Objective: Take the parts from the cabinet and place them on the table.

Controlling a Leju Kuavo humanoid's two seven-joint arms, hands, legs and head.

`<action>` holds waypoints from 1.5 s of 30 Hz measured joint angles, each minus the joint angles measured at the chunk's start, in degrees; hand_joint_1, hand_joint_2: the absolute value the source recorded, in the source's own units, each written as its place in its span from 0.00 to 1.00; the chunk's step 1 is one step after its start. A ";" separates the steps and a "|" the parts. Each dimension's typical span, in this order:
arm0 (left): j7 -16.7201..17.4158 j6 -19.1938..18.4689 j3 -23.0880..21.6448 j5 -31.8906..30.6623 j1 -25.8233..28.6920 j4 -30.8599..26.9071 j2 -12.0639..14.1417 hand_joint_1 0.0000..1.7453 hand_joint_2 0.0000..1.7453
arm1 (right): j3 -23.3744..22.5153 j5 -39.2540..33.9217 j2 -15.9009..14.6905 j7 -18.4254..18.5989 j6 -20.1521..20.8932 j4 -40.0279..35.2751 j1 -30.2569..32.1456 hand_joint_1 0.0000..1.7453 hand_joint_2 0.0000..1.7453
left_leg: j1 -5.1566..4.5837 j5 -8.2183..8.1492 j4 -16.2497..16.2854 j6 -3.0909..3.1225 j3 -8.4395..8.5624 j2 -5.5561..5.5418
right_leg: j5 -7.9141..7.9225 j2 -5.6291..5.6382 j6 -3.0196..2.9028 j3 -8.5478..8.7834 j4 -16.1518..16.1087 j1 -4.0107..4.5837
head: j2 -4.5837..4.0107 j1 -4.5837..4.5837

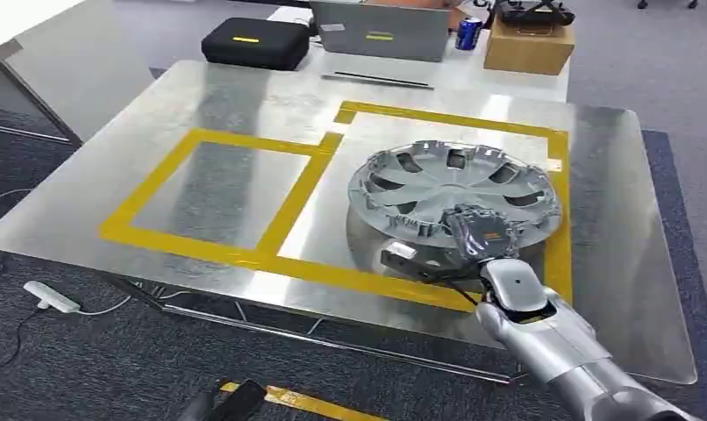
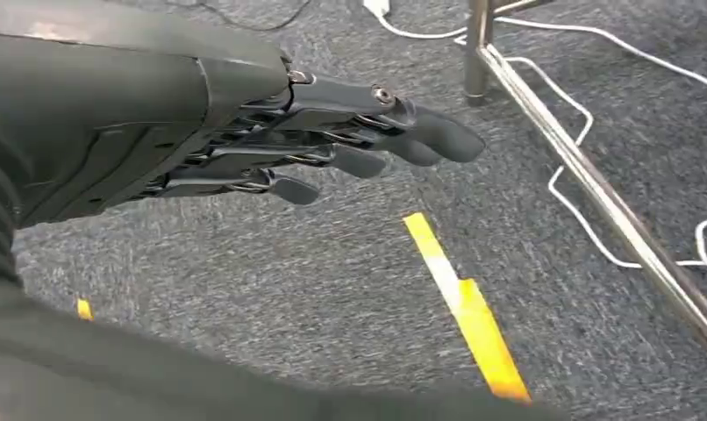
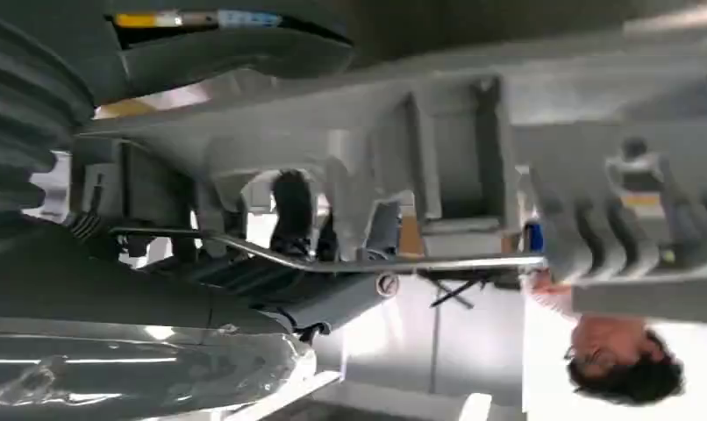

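One silver hubcap [image 1: 455, 195] lies on the metal table [image 1: 157, 175], inside the larger of two yellow tape outlines [image 1: 310, 171], toward four o'clock of the tabletop. No brand or lettering can be read on it; the yellow marks on the black case [image 1: 253, 42] and on the grey laptop [image 1: 381, 31] at twelve o'clock are too small to read, as is the print on the blue can [image 1: 468, 33] beside the cardboard box [image 1: 530, 46].

Right hand [image 1: 482, 235] grips the hubcap's rim at its six o'clock edge, the palm over the top; in the right wrist view the dark fingers [image 3: 293, 206] curl up through an opening in the grey ribbed underside of the part. The near edge looks slightly raised off the table, though I cannot tell for sure.

Left hand [image 2: 332, 145] hangs low over the grey carpet [image 2: 332, 289], fingers nearly straight, close together, holding nothing. Yellow floor tape [image 2: 464, 307] lies beneath it, with white cables [image 2: 587, 237] near a table leg [image 2: 477, 48]
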 joint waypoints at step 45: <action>-4.28 4.13 2.69 7.65 4.07 0.15 1.31 0.00 0.00 | -5.95 -10.53 -20.15 -8.20 -12.27 -45.27 17.44 0.00 0.00 | 0.06 -1.21 0.58 -0.27 1.64 -0.16 | 0.12 0.07 -1.45 0.85 -0.40 0.51 | 0.00 -0.65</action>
